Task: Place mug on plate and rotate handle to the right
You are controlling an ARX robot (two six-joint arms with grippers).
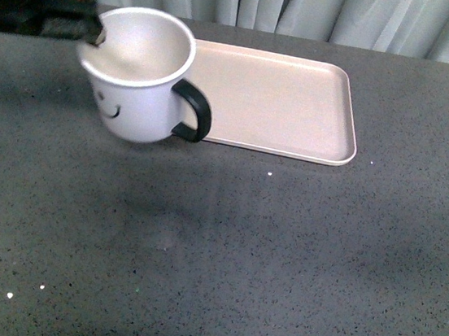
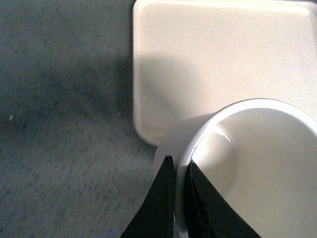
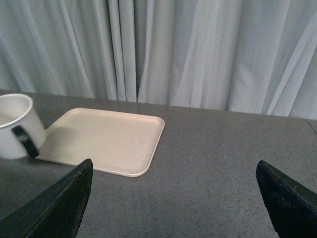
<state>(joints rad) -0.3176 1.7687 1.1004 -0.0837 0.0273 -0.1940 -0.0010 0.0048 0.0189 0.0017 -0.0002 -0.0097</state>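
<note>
Mug (image 1: 136, 83) lifted, tilted, at left end of plate (image 1: 282, 101).
Left gripper (image 2: 178, 198) jaws pinch rim, one finger inside, one outside; handle (image 1: 194, 111) points right. Right gripper (image 3: 173, 171) wide open, empty.

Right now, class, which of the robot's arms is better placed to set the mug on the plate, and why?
Left. The left gripper grips the mug by its rim, lifted and tilted at the left end of the plate. The right gripper hangs open, empty, away from it.
</note>
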